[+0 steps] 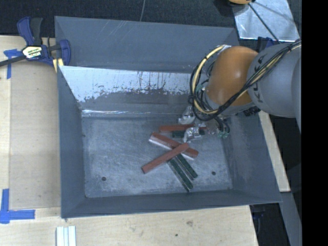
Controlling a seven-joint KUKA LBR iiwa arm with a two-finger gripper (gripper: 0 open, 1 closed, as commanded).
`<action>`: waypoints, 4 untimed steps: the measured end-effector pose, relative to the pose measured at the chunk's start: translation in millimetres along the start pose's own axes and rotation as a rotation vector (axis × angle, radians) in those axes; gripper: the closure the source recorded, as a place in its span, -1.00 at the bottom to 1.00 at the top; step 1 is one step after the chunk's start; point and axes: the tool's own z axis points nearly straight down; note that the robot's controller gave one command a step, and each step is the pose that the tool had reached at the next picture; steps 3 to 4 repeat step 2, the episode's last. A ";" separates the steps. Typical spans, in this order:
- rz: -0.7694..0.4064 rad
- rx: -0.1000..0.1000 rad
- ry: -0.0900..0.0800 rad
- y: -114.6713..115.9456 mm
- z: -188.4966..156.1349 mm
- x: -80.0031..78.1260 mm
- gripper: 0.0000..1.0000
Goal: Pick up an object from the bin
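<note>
Hand sits low in the bin, right of centre, at the upper right end of a small heap of flat bars; whether it is open or closed cannot be told, since the orange cover and the cables on the wrist crowd over it

Nearest it is the top bar, a short reddish-brown strip whose long axis runs almost level across the view, its right end reaching under the hand and its left end pointing to the bin's left wall. It is flat, thin and dull brick in colour

Brown bars number three, as far as can be made out. Just below the top bar, the middle bar slants from upper left down to lower right. Beneath that, the long bar slants the other way, from lower left up to the right, and the two cross near their right ends

Green bars appear to be at least three, dark and narrow: one just under the top bar by the hand, and two lying side by side and touching, running from under the brown crossing down toward the bin's near wall
</note>
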 end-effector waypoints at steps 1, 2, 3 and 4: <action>0.030 -0.005 0.023 -0.8 -29.0 0.8 1.00; -0.007 -0.005 0.020 -2.6 -146.2 11.3 1.00; -0.007 -0.005 0.020 -2.6 -146.2 11.3 1.00; -0.007 -0.005 0.020 -2.6 -146.2 11.3 1.00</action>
